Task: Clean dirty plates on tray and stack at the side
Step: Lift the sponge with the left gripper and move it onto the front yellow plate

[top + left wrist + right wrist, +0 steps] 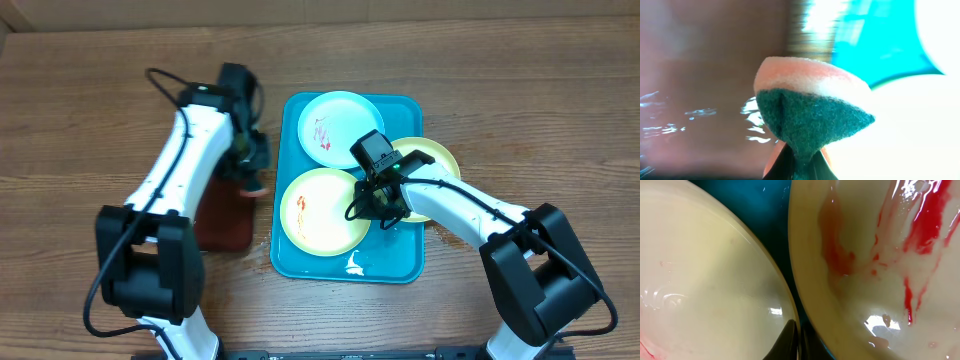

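Note:
The turquoise tray (292,262) holds three plates. The aqua-white plate (345,112) at the back has red smears. A yellow-green plate (318,212) sits front left, and another (440,160) sits at the right, partly under my right arm. My right gripper (380,207) is down where the two yellow-green plates meet. In the right wrist view its fingers (798,341) are pinched on the rim of the left plate (705,280), beside the red-smeared plate (880,255). My left gripper (250,165) is shut on a pink sponge with a green scrub face (810,110), just left of the tray.
A dark red tray (222,222) lies on the wooden table left of the turquoise tray, under my left arm. A small white blob (355,265) lies on the turquoise tray's front. Bare wood (90,120) surrounds both trays.

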Robot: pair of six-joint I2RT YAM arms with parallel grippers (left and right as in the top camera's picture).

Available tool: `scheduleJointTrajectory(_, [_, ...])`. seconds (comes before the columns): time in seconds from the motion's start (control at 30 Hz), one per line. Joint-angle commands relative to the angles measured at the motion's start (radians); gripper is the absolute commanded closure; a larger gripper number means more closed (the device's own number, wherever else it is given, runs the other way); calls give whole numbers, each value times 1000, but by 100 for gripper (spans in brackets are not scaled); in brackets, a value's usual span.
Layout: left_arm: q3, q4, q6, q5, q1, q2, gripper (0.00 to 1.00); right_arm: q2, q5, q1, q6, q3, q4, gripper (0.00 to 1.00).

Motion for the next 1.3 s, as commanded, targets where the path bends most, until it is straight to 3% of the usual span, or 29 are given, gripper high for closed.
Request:
scheduleJointTrajectory(0.0, [29,67,2,242,-99,-6,96,6,52,-5,12,-6,-3,96])
scheduleJointTrajectory(0.27, [11,137,-202,230,-229,112,96,6,56,-5,11,-6,-8,96])
scheduleJointTrajectory(0.43, [11,103,-214,109,-232,199,96,6,56,-5,12,-6,-11,96])
scheduleJointTrajectory(0.67, [33,61,-214,117,-181,232,96,6,56,-5,12,-6,-18,96])
scheduleJointTrajectory(0.9, [33,-21,-209,-163,-130,232,96,6,56,-5,12,-6,-15,96])
scheduleJointTrajectory(1.0, [33,-14,-157,-135,-129,232,96,6,56,-5,12,-6,-11,96])
scheduleJointTrajectory(1.17, [33,19,-126,72,-194,232,96,6,56,-5,16,-6,-7,96])
scheduleJointTrajectory(1.27, [34,33,-126,63,-235,232,96,6,66,-5,27,-6,-11,96])
